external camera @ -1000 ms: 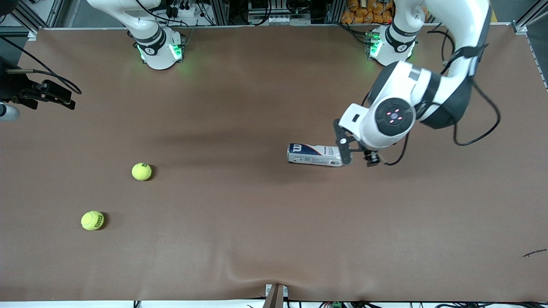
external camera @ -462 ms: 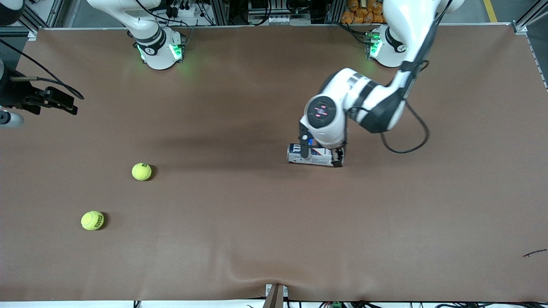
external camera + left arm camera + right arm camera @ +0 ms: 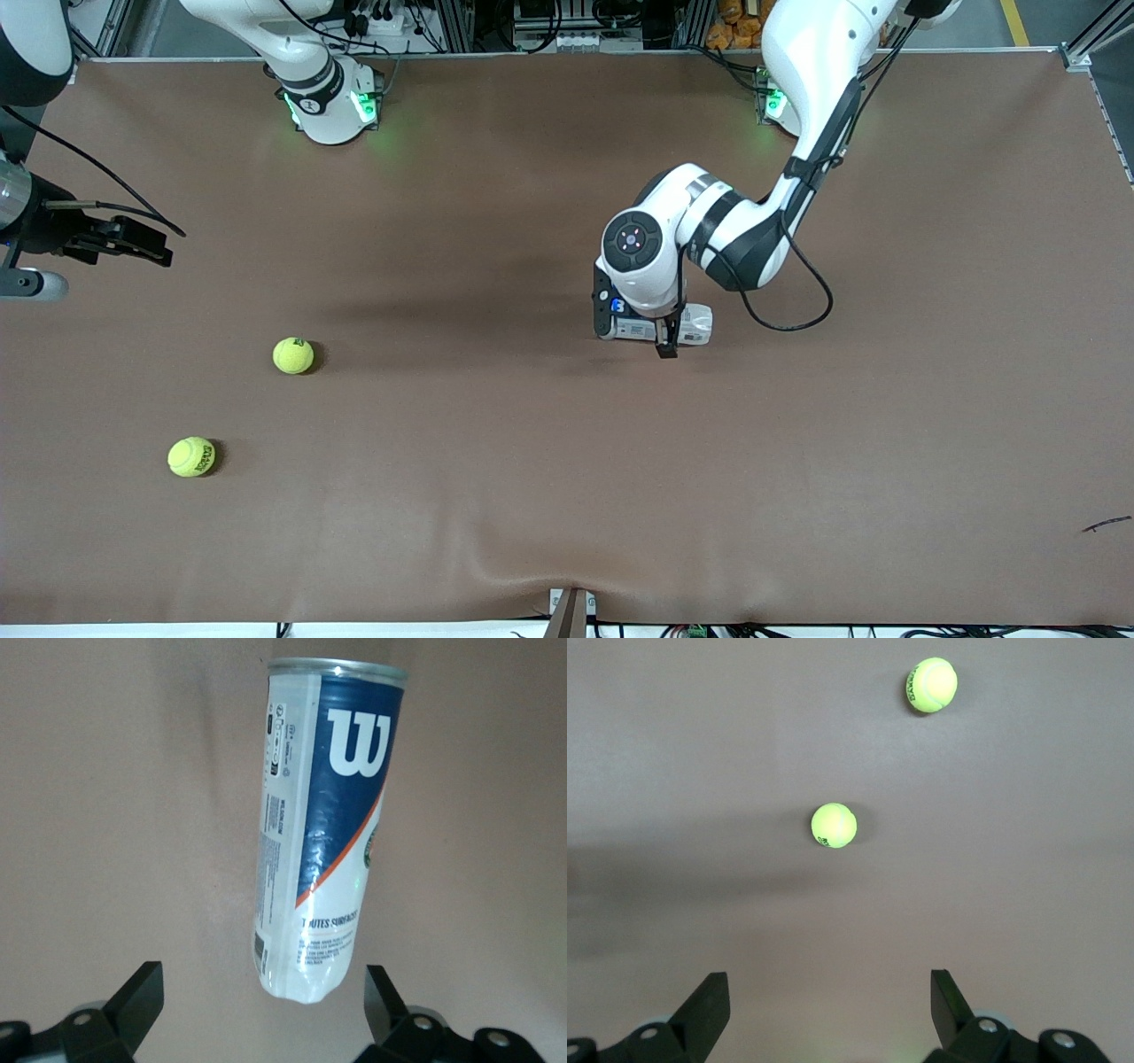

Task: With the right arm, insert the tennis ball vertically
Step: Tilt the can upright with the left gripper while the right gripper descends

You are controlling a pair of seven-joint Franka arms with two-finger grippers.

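Left end effector (image 3: 634, 330) low, fingers spread; right end effector (image 3: 133, 239) apparently raised, fingers spread.

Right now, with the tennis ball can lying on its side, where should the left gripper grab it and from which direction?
Judging by its pose, grip the Wilson tennis ball can across its round body, coming straight down from above. It lies flat on the table, so only the curved sides are free. The left gripper, open, is already above the can.
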